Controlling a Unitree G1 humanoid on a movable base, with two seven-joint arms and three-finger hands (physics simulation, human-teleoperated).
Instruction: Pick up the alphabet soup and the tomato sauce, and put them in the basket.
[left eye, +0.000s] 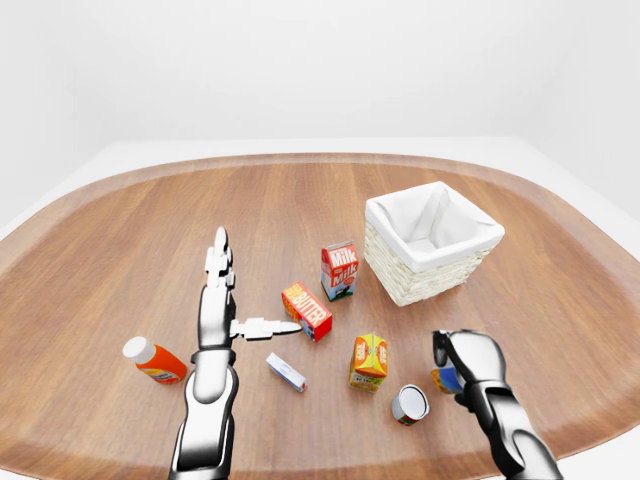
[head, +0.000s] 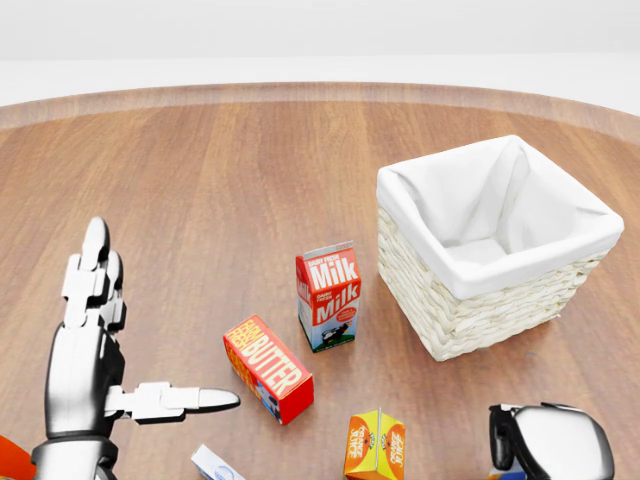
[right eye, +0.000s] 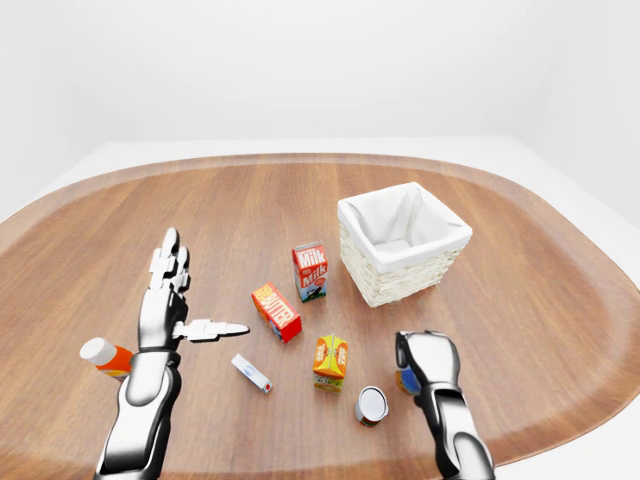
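The alphabet soup can (left eye: 446, 380), blue and orange, stands near the bottom right of the left-eye view, mostly hidden by my right hand (left eye: 452, 362), whose fingers curl round it from the right. The tomato sauce can (left eye: 410, 404) stands upright just left of it, silver end up. The white-lined wicker basket (left eye: 437, 278) stands above them, right of centre. My left hand (left eye: 235, 295) is open and flat over the table, fingers pointing up the view and thumb toward the butter box; it holds nothing.
A milk carton (left eye: 339, 270), a butter box (left eye: 307, 311), an orange juice carton (left eye: 369, 361), a small white box (left eye: 286, 372) and a red bottle with a white cap (left eye: 153, 361) stand on the wooden table (left eye: 120, 250). The table runs on under my arms.
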